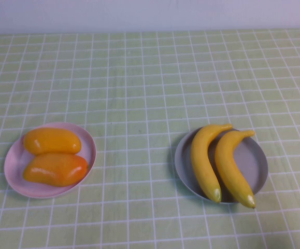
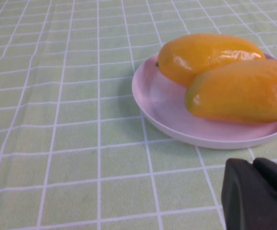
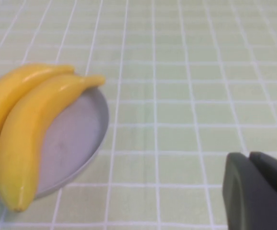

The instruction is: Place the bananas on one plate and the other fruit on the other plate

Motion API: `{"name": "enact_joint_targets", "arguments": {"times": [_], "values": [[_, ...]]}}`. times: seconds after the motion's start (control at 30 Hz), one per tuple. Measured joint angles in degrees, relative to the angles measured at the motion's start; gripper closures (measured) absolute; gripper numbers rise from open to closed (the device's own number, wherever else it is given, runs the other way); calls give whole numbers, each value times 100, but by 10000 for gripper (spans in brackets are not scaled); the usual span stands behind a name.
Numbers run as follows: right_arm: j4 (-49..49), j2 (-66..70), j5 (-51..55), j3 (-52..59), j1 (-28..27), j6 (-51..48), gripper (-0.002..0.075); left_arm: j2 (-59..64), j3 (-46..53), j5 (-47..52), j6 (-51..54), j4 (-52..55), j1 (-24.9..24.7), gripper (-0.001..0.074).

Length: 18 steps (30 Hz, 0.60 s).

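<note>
Two yellow bananas lie side by side on the grey-blue plate, which sits toward the near right part of the table, the cloth a pale green with a white grid. Their stems point toward the far edge and their blunt ends reach the plate's near rim, the right-hand banana's tip hanging just past it. Well apart from them, toward the near left part of the table, the pale pink plate carries the two orange-yellow mango-like fruits, one behind the other and touching; the nearer one shows a reddish blush.

Neither arm shows from the raised camera. The left gripper appears only as a dark shape at the corner of its own wrist camera's view, held above the bare cloth just beside the pink plate and touching nothing. The right gripper shows the same way, over the cloth beside the grey-blue plate and clear of the bananas. Both grippers' fingers are closed.
</note>
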Motion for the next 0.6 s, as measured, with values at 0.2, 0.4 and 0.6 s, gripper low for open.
{"name": "enact_joint_targets", "arguments": {"times": [0.2,0.4,0.6], "values": [[12,-1402,-72,622,-137,0,741,0,0,0,0,0,0,734],[12,-2470,-72,1031,-137,0,741,0,0,0,0,0,0,734],[99,-2684,-33,1049,-137,0,741,0,0,0,0,0,0,734]]}}
